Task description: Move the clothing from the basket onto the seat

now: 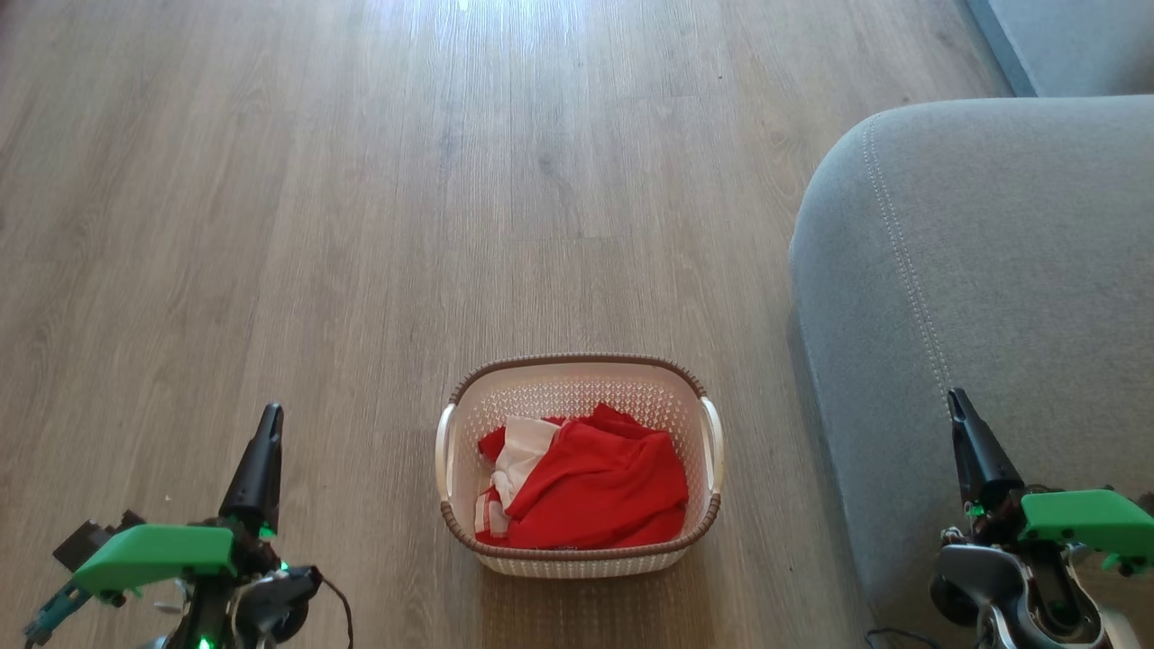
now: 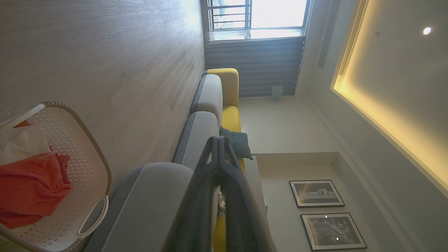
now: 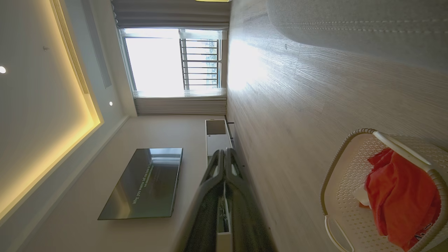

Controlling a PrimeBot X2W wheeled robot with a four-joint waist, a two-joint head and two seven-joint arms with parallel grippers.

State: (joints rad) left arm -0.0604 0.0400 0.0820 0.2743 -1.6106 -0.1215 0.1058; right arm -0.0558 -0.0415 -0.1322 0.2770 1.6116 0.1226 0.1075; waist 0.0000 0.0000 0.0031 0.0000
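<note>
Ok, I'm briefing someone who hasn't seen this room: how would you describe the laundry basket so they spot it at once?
Find the big grey seat on the right of the head view; the basket stands on the wood floor left of it. It is a small cream oval with perforated walls and a brown rim, and unlike anything nearby it holds red and white clothing.

Head camera looks down; both sideways wrist cameras share the basket [image 1: 577, 360].

The clothing [image 1: 590, 487] lies in the basket [image 1: 577, 365], on the floor [image 1: 361, 225] left of the seat [image 1: 992, 270].
</note>
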